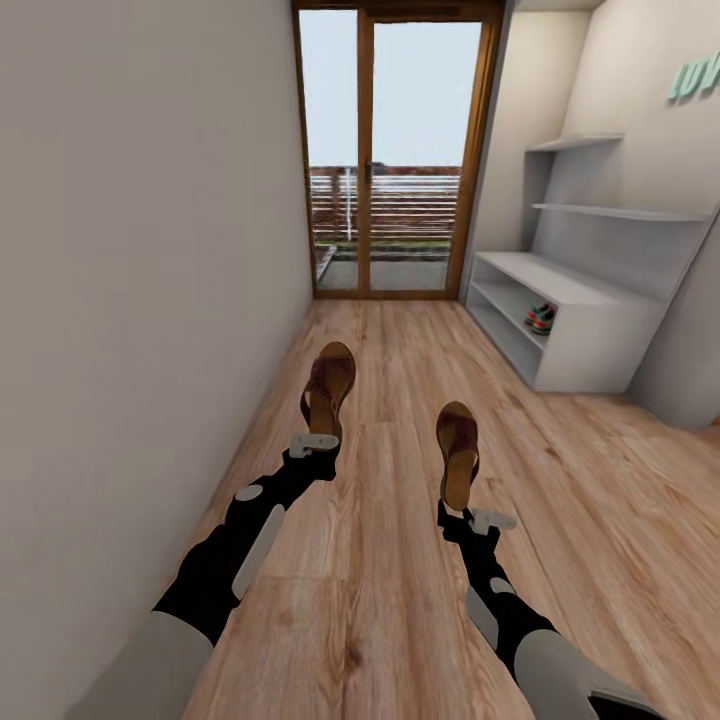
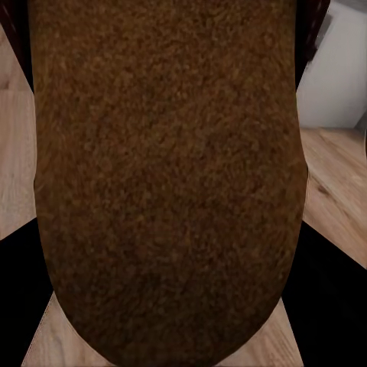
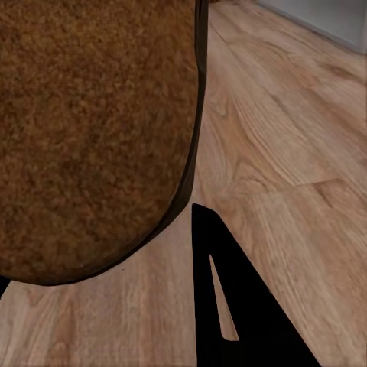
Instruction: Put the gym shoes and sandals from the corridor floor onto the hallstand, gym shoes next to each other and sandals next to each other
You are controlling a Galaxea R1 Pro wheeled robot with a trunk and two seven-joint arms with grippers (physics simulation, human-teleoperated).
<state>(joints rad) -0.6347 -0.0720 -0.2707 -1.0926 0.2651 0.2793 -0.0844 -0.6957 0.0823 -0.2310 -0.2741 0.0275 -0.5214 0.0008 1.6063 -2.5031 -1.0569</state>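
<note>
A brown sandal is pinched by its heel in the left gripper (image 1: 316, 441) and another in the right gripper (image 1: 478, 517) — both carried above the corridor floor (image 1: 400, 590), well short of the hallstand (image 1: 585, 340), where gym shoes (image 1: 541, 318) are already shelved.

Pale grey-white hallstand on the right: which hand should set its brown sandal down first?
Right, probably. The right hand, holding a dark brown leather sandal, is on the side of the pale grey-white hallstand; the left hand with its sandal is by the opposite wall.
</note>
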